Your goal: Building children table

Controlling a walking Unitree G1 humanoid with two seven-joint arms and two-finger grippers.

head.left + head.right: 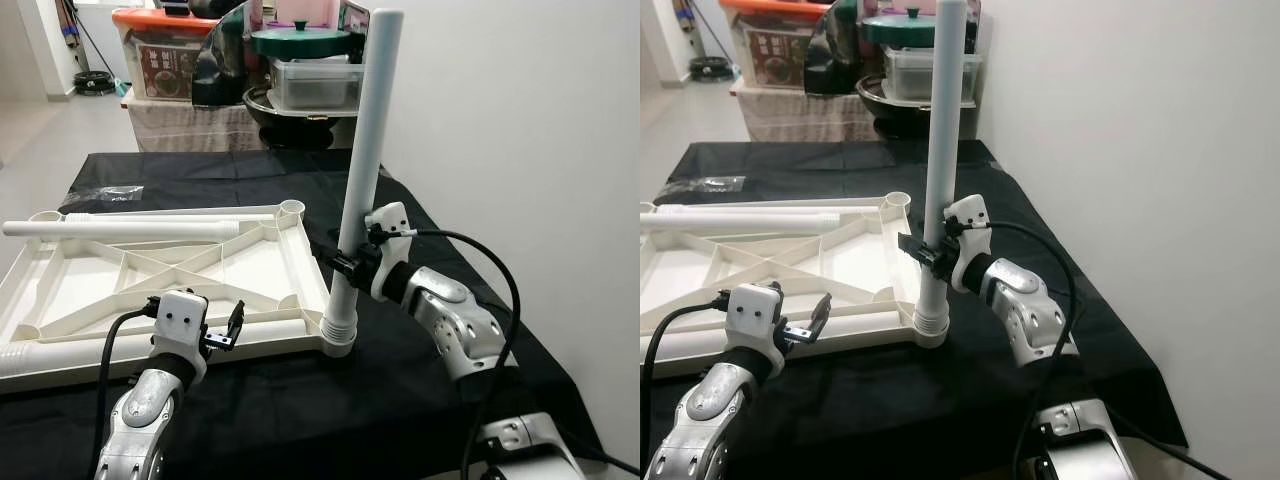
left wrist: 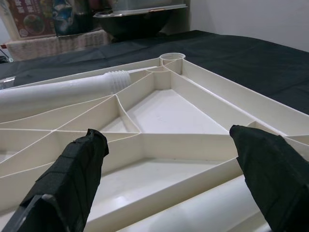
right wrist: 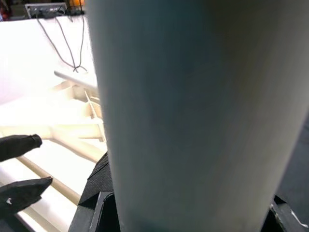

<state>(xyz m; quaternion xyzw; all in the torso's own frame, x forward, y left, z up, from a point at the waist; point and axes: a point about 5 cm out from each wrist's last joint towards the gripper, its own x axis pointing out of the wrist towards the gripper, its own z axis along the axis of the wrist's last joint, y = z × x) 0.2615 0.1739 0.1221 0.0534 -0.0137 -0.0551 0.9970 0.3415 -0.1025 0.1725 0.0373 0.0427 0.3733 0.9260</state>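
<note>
A cream plastic tabletop (image 1: 270, 260) lies upside down on the black-clothed table (image 1: 300, 410). One white leg (image 1: 370, 130) stands upright in its near right corner socket (image 1: 338, 338). My right gripper (image 1: 345, 265) is shut on this leg low down, and the leg (image 3: 193, 111) looms close in the right wrist view. A second leg (image 1: 120, 229) lies across the far side of the frame. A third leg (image 1: 20, 358) lies along the near edge. My left gripper (image 1: 193, 313) hovers open over that near edge, its fingers (image 2: 72, 179) spread wide above the ribs.
A free corner socket (image 1: 291, 208) sits at the far right of the frame. A small plastic bag (image 1: 110, 193) lies on the cloth behind. Storage boxes (image 1: 160, 50) and a pot with a green lid (image 1: 300, 42) stand beyond the table. A white wall (image 1: 520, 120) runs along the right.
</note>
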